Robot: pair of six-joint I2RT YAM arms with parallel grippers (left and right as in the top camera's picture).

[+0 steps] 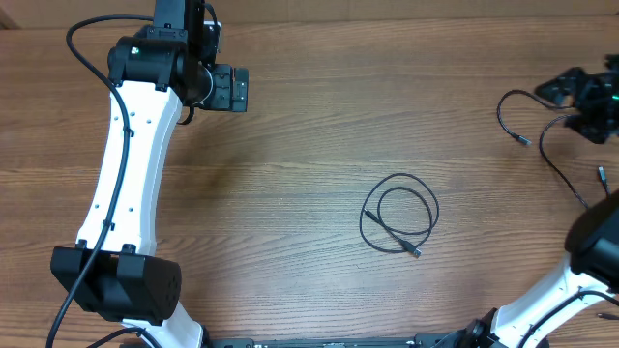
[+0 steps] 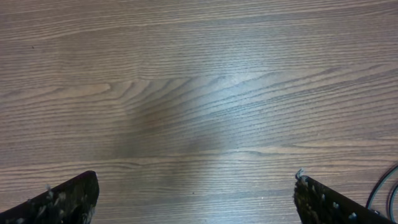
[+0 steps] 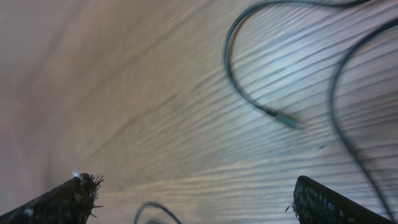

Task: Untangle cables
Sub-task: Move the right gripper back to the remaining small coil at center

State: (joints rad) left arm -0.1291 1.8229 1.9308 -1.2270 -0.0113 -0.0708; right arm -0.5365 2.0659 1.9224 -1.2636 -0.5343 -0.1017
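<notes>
One thin black cable (image 1: 399, 215) lies coiled in a loose loop on the middle of the table, its plug (image 1: 416, 251) at the lower right. More cables (image 1: 510, 111) trail at the far right beside my right gripper (image 1: 571, 97). In the right wrist view that gripper (image 3: 193, 193) is open and empty above the wood. A cable with a grey plug end (image 3: 289, 121) curves ahead of it, and another strand (image 3: 339, 112) runs to its right. My left gripper (image 1: 232, 89) hovers at the back left, far from the loop. It is open (image 2: 196, 193) over bare wood.
The wooden table (image 1: 290, 193) fills every view. The left arm's white link (image 1: 131, 174) stretches along the left side. The right arm's base (image 1: 542, 304) sits at the lower right. A black cord (image 2: 382, 193) shows at the right edge of the left wrist view.
</notes>
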